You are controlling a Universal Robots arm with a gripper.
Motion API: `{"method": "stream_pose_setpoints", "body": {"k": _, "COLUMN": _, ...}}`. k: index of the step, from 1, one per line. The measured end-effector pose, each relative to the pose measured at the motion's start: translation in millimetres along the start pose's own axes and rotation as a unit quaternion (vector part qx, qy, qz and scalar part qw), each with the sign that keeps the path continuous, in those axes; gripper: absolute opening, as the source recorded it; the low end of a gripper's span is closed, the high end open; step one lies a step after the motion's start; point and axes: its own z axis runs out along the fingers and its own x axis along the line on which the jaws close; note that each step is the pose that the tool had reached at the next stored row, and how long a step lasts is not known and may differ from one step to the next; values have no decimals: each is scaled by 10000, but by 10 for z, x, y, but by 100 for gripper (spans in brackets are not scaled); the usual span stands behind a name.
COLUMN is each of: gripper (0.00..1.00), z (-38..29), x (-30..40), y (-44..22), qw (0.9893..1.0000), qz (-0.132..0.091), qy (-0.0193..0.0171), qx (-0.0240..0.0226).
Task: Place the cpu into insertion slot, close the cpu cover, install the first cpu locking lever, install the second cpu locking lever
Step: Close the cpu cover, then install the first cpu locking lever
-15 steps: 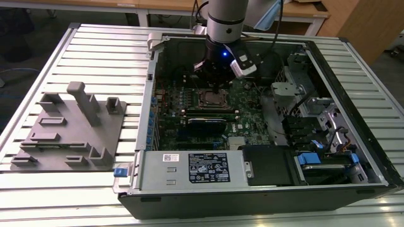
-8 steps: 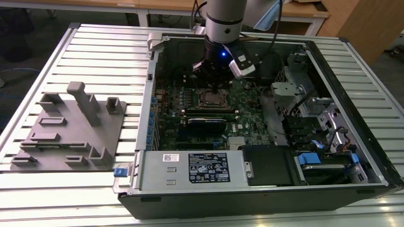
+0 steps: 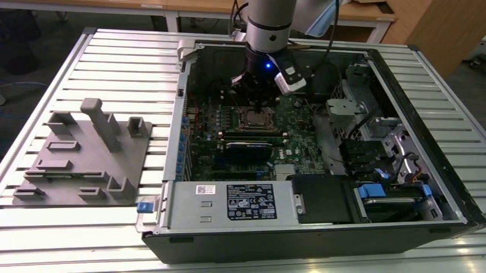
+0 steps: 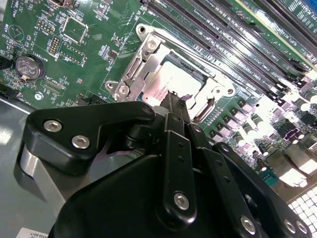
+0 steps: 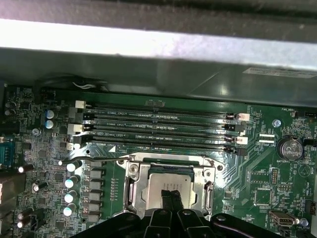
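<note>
Arm's gripper (image 5: 173,194) is down inside the open pc case (image 3: 304,242), fingers drawn narrow, tips nearly together w/ nothing seen between them, at the top face of the cpu (image 5: 171,179) in both wrist views; touching or just above, can't tell. The cpu sits flat in the insertion slot (image 3: 244,121) on the green board (image 5: 257,173), just beside the row of long black memory slots (image 5: 158,126). The cpu cover (image 5: 140,184) lies down over the slot, its cut-out framing the chip. A wire lever (image 5: 99,159) runs by the slot edge nearest the memory slots; latched or not, can't tell. In the exterior view the case lies on the slatted surface (image 3: 122,62), w/ a grey fixture block (image 3: 83,153) on the exterior view's left, apart from the case
</note>
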Motion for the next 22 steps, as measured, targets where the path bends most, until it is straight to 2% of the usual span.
{"method": "stream_pose_setpoints", "body": {"k": 9, "gripper": 10, "z": -16, "x": 0, "y": 0, "qw": 10000, "qz": 0, "qy": -1, "qx": -1}}
{"method": "stream_pose_setpoints", "body": {"k": 11, "gripper": 10, "z": -51, "x": -1, "y": 0, "qw": 10000, "qz": 0, "qy": 0, "qx": 0}}
{"method": "stream_pose_setpoints", "body": {"k": 22, "gripper": 10, "z": -71, "x": -1, "y": -1, "qw": 10000, "qz": 0, "qy": 2, "qx": 2}}
